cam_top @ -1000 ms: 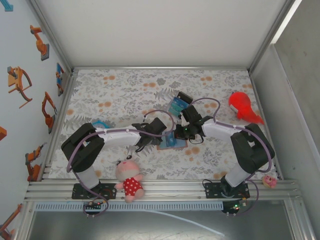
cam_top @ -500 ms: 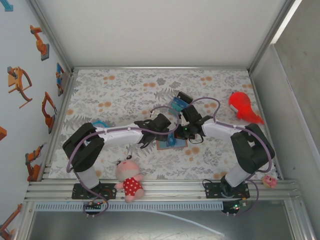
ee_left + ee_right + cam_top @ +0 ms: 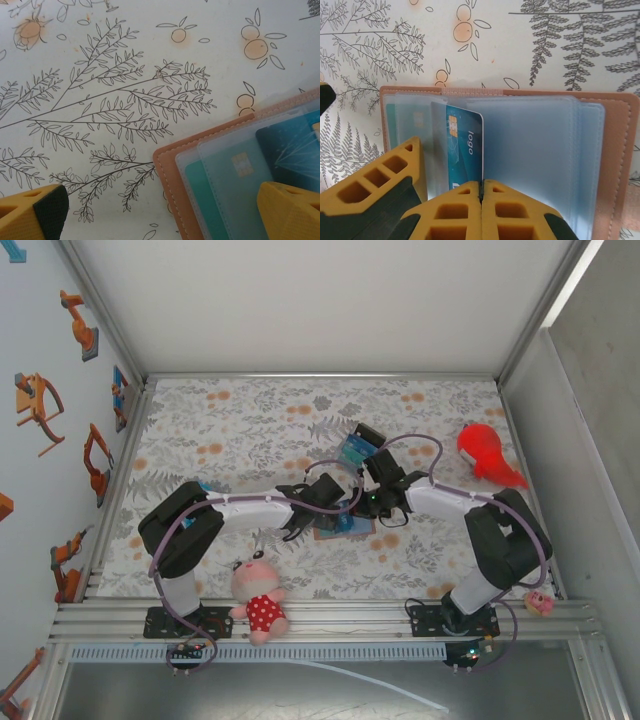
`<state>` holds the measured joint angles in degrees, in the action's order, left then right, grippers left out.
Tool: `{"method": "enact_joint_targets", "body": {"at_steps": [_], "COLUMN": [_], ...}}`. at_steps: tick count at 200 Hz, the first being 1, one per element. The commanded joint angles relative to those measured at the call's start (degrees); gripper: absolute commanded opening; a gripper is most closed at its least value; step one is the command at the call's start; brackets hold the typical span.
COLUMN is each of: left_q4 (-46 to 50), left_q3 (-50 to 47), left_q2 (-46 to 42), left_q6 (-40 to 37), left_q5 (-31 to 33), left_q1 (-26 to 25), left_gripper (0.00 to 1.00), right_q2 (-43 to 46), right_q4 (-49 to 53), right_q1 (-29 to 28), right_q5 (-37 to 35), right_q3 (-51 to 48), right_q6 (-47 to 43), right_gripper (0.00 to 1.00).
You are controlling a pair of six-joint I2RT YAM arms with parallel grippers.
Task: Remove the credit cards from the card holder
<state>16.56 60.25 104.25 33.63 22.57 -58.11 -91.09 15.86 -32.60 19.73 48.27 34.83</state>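
The card holder [image 3: 620, 150] lies open on the patterned table cloth, tan rim outward, with clear sleeves [image 3: 530, 145] fanned up inside. My right gripper [image 3: 481, 189] is shut on the lower edge of a dark teal credit card [image 3: 465, 145] marked "logo", which lies face up among the sleeves. In the left wrist view the holder's corner [image 3: 167, 172] holds a pale green card [image 3: 240, 172] and the dark teal card [image 3: 290, 145]. My left gripper [image 3: 162, 215] is open; one finger [image 3: 290, 210] is over the sleeves, the other [image 3: 35, 212] is over the cloth. From above, both grippers meet over the holder [image 3: 335, 530].
Blue and teal cards lie beside a black object just behind the grippers. A red toy [image 3: 485, 452] sits at the right, and a pink doll in a red dress [image 3: 258, 598] at the near edge by the left base. A small teal object [image 3: 203, 486] is beside the left arm.
My left arm has stretched to the right, bringing its open gripper over the holder's left half. The right gripper has stayed shut on the card in about the same place.
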Motion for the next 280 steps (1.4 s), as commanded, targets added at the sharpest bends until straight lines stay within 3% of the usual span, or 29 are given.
{"method": "enact_joint_targets", "body": {"at_steps": [1, 59, 102, 149, 182, 212, 280], "left_q4": [1.59, 1.2, 1.22, 1.1, 0.85, 1.02, 0.03], "left_q3": [-1.23, -0.91, -1.19, -1.2, -1.22, -1.3, -3.47], "left_q2": [0.78, 1.72, 1.83, 1.71, 1.22, 0.61, -1.26], "left_q6": [-0.34, -0.33, -0.45, -0.16, -0.18, 0.01, 0.04], "left_q5": [-0.03, -0.24, -0.24, -0.6, -0.68, -0.54, -0.99], "left_q1": [-0.24, -0.25, -0.21, -0.23, -0.25, -0.16, 2.19], "left_gripper": [0.97, 0.97, 0.97, 0.97, 0.97, 0.97, 0.97], "right_q2": [2.18, 2.63, 3.89, 2.69, 1.04, 1.41, 6.52], "right_q4": [2.68, -1.28, -5.51, -12.37, -14.98, -12.5, -4.91], "right_q1": [0.87, 1.13, 1.13, 1.22, 1.22, 1.22, 1.74], "right_q5": [-2.34, 1.43, 4.72, 8.58, 9.62, 7.49, 2.87], "right_q3": [-0.73, -1.89, -3.68, -5.8, -6.33, -5.83, -4.42], "right_q6": [-0.69, 0.91, 2.71, 5.57, 6.81, 5.76, 1.96], "right_gripper": [0.0, 0.0, 0.17, 0.21, 0.18, 0.0, 0.0]}}
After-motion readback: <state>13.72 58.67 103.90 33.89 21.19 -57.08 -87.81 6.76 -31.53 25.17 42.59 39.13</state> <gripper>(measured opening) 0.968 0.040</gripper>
